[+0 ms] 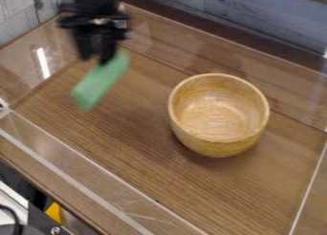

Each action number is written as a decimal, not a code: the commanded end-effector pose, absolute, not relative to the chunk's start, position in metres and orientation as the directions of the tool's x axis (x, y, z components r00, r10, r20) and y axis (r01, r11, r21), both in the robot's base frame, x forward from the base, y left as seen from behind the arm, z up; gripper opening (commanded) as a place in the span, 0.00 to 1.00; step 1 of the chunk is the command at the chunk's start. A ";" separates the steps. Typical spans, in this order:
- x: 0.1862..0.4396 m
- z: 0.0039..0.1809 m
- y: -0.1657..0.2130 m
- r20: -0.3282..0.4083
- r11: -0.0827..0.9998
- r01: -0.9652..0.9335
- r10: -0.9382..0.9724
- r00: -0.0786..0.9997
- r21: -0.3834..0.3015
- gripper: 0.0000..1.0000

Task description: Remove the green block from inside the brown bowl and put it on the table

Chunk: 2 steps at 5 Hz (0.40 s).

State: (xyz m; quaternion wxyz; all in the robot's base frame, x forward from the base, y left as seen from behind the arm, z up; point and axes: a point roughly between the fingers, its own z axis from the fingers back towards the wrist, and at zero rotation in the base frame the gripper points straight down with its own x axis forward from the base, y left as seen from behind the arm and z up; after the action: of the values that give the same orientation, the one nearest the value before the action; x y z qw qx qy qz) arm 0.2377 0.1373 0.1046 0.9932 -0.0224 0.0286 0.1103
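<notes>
- tool (99,53) at upper left, pointing down, jaws clamped on the top end of the green block (98,83)
- block hangs tilted below the tool, in the air above the surface (141,172), well left of the brown bowl (219,113)
- bowl sits upright at right of centre, nothing inside
- frame is blurred around the block

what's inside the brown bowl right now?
Nothing visible: the brown bowl shows only bare wood inside. The near inner wall is hidden behind the rim. The green block is outside it, hanging from the claw above the table.
</notes>
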 end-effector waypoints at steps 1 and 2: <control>0.231 0.093 0.151 0.021 0.984 -0.171 0.172 0.985 -0.041 0.00; 0.228 0.091 0.148 0.034 0.989 -0.139 0.141 0.989 -0.050 1.00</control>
State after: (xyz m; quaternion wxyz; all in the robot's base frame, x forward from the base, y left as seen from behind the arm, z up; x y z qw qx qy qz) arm 0.2252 0.1442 0.0791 0.9971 -0.0348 0.0011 0.0676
